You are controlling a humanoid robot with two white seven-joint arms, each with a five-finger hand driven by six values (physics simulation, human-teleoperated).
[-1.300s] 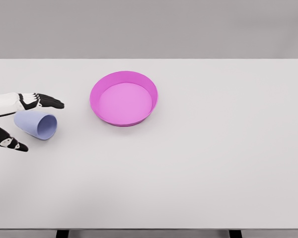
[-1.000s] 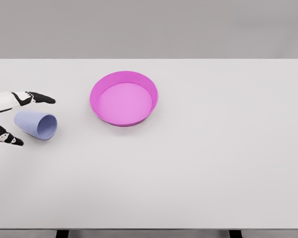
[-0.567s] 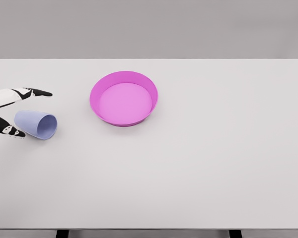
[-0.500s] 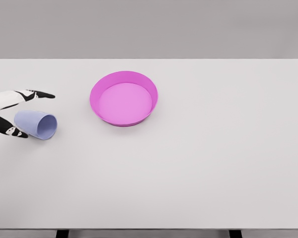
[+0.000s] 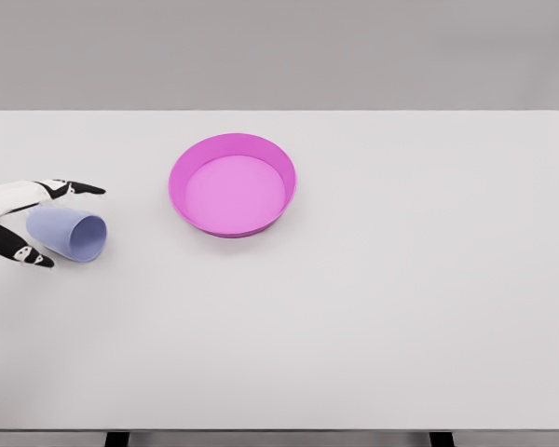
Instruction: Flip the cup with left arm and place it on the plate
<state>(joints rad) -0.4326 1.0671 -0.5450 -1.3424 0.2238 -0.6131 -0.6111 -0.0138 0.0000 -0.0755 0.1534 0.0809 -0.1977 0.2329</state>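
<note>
A pale blue cup lies on its side near the white table's left edge, its mouth facing right and toward me. My left hand comes in from the left edge and straddles the cup's base. Its fingers stretch just behind the cup and its thumb lies in front of it. The hand is open and its grip has not closed on the cup. A round magenta plate with a raised rim sits right of the cup, behind the table's middle. My right arm is out of view.
The white table fills the view, with its front edge at the bottom and a grey wall behind. Between cup and plate lies a stretch of bare tabletop.
The left hand drew back to the left, then came slightly right again. Its fingers have dropped closer to the cup's back side. Cup and plate have not moved.
</note>
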